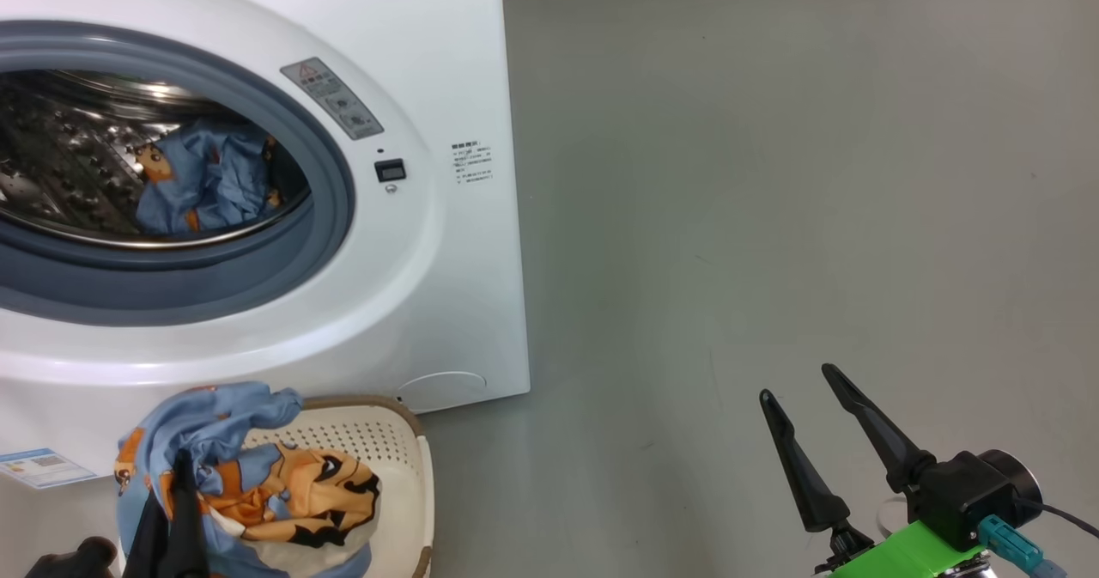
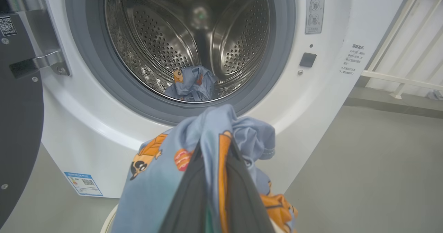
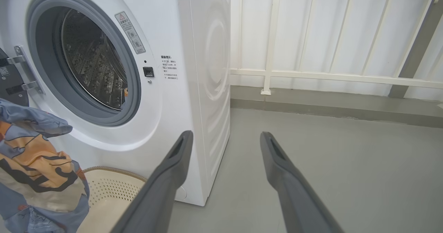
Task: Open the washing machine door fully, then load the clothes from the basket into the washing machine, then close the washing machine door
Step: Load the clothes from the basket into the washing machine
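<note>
Head view, stock entry. Clothes bundle point(image 1: 258, 483): blue printed fabric at 7 o'clock, held over the basket point(image 1: 391, 445) and clamped between the closed fingers of the left gripper point(image 1: 172, 492). It is judged light and limp, liable to drape and snag on the grey gasket. It is best taken by a bunched fold near the middle, so that trailing ends are kept short. Second garment point(image 1: 206, 183): lodged in the drum at 10 o'clock. Washing machine point(image 1: 429, 260): door point(image 2: 17, 122) swung wide, noted at 9 o'clock in the left wrist view. Right gripper point(image 1: 798, 385): at 4 o'clock, fingers spread apart, nothing held.
</note>
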You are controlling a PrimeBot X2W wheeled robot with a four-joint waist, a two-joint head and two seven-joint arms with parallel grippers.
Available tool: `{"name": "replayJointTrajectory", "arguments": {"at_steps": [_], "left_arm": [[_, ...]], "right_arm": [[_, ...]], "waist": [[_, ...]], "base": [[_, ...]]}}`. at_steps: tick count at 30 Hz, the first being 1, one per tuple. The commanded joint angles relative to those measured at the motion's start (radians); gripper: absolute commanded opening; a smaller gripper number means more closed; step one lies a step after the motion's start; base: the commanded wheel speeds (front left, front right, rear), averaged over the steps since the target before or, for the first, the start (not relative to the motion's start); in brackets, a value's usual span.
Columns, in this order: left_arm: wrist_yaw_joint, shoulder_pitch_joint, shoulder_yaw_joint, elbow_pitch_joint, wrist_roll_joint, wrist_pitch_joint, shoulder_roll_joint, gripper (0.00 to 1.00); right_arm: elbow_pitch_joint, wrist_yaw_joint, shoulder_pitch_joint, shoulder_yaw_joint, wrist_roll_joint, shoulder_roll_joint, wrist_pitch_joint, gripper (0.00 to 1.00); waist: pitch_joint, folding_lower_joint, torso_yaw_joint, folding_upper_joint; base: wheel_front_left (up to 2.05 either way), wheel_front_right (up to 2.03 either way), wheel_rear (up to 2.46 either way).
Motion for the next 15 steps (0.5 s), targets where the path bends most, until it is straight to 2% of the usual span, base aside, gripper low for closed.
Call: {"name": "replayJointTrajectory", "arguments": {"at_steps": [1, 7, 15], "left_arm": [[0.004, -0.020, 0.029, -0.035, -0.010, -0.012, 0.010, 0.00], [0.020, -0.034, 0.038, -0.057, -0.019, -0.012, 0.010, 0.00], [0.047, -0.159, 0.084, -0.086, -0.051, -0.012, 0.010, 0.00]], "right_arm": [[-0.026, 0.002, -0.003, 0.020, -0.002, -0.004, 0.000, 1.00], [-0.033, 0.002, -0.007, 0.025, -0.001, -0.004, -0.002, 1.00], [-0.046, 0.002, -0.031, 0.024, 0.014, -0.031, -0.007, 1.00]], "waist": [[0.002, 0.0000, 0.000, 0.0000], [0.025, 0.0000, -0.004, 0.0000], [0.135, 0.0000, -0.014, 0.0000]], "base": [[0.00, 0.00, 0.00], [0.00, 0.00, 0.00], [0.00, 0.00, 0.00]]}}
